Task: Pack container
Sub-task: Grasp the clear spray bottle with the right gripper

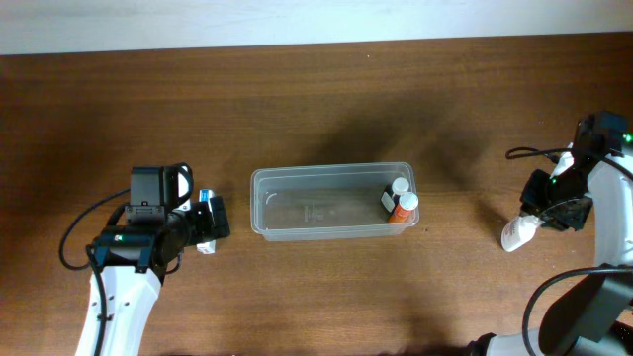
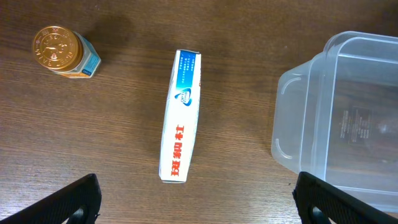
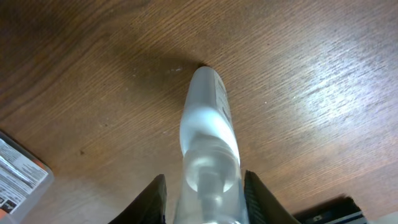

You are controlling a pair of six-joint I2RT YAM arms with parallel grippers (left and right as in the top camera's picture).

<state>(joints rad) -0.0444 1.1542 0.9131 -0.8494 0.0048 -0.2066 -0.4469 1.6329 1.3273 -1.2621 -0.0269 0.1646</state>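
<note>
The clear plastic container lies mid-table; its rounded corner shows in the left wrist view. Two small bottles, one white-capped and one orange, stand in its right end. My left gripper is open and empty above a white-and-blue box that lies flat left of the container; its fingers are spread wide at the frame's lower corners. My right gripper is at the far right, shut on a white bottle that is tilted with its far end touching the table.
A small jar with a gold lid stands on the wood left of the box. A pale labelled corner shows at the lower left edge of the right wrist view; I cannot tell what it is. Cables trail beside both arms.
</note>
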